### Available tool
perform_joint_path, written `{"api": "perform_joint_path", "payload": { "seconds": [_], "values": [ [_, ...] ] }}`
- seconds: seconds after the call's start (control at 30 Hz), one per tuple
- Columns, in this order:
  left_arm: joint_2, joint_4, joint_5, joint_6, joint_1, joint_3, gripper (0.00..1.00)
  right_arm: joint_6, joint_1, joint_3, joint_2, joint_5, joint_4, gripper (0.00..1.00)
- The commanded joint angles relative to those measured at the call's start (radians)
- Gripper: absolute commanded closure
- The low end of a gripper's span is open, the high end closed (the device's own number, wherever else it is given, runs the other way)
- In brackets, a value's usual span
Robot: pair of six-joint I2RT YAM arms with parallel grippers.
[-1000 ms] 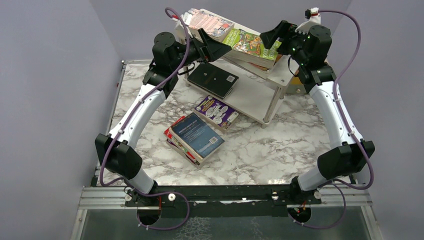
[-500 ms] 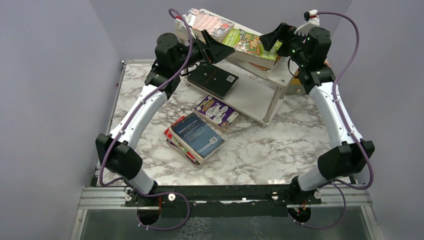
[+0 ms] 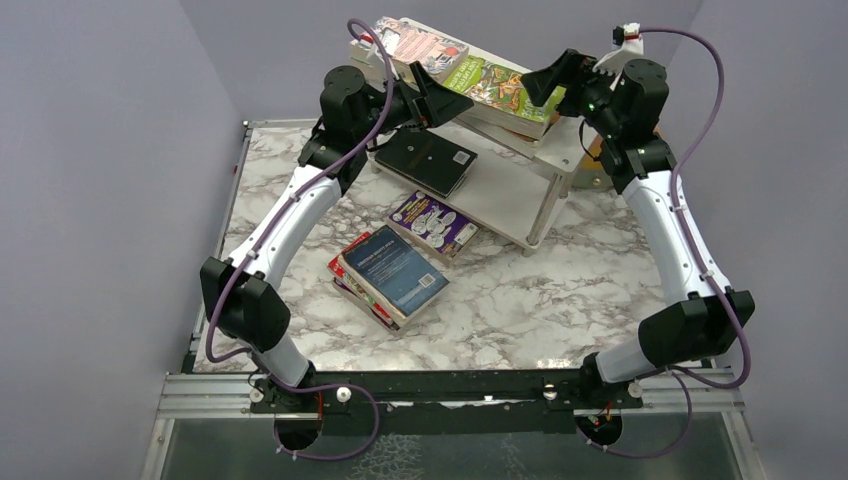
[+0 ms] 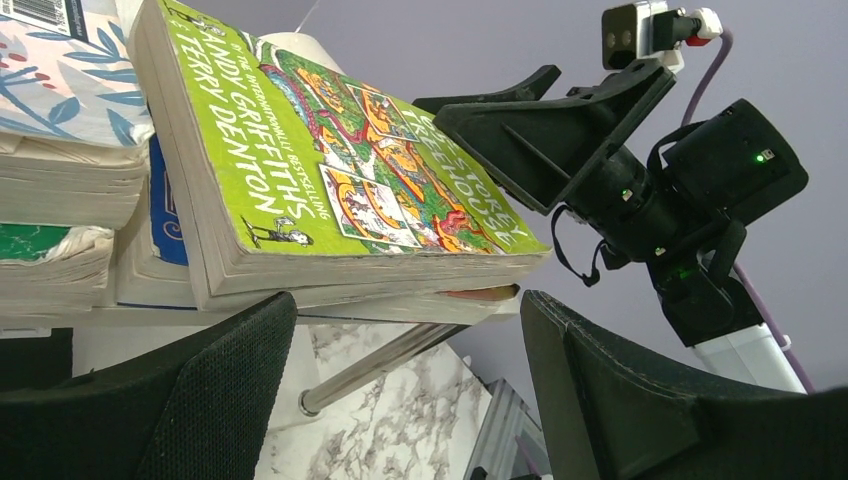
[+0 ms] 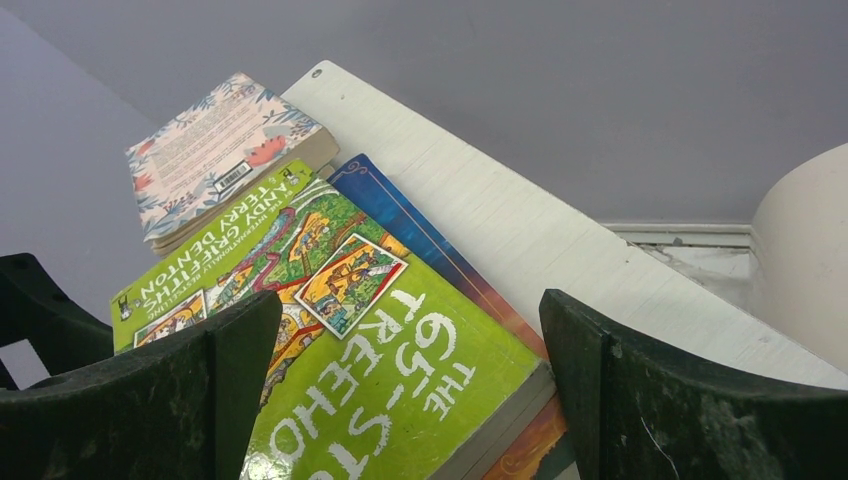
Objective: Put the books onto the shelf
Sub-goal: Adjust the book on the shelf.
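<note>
Left arm crept in; left jaws and right jaws gape around the green book's [image 3: 492,86] ends, probably squaring it.

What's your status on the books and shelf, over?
Left gripper and right gripper open, empty, either end of green book atop shelf. Purple book and blue-topped stack on table. Nothing in the way.

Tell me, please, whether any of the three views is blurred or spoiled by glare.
Top external: evenly lit and sharp, only a faint sheen on the black book. Left wrist: the green book reads crisply; the left fingers are dark. Right wrist: also sharp, no glare; the right fingers are in shade.
</note>
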State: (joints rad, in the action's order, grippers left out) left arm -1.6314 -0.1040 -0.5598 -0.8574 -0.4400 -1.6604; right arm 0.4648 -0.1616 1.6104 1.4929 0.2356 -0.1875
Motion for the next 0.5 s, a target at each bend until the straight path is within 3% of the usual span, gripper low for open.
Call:
{"api": "perform_joint_path", "payload": {
  "seconds": [0.0, 0.47],
  "values": [
    [-0.022, -0.028, -0.015, 0.014, -0.005, -0.049, 0.23, -0.014, 0.003, -0.016, -0.043, 0.045, 0.03, 0.01],
    [-0.05, -0.038, -0.011, 0.004, -0.005, -0.08, 0.23, -0.017, 0.002, -0.032, -0.074, 0.034, 0.023, 0.01]
  ]
}}
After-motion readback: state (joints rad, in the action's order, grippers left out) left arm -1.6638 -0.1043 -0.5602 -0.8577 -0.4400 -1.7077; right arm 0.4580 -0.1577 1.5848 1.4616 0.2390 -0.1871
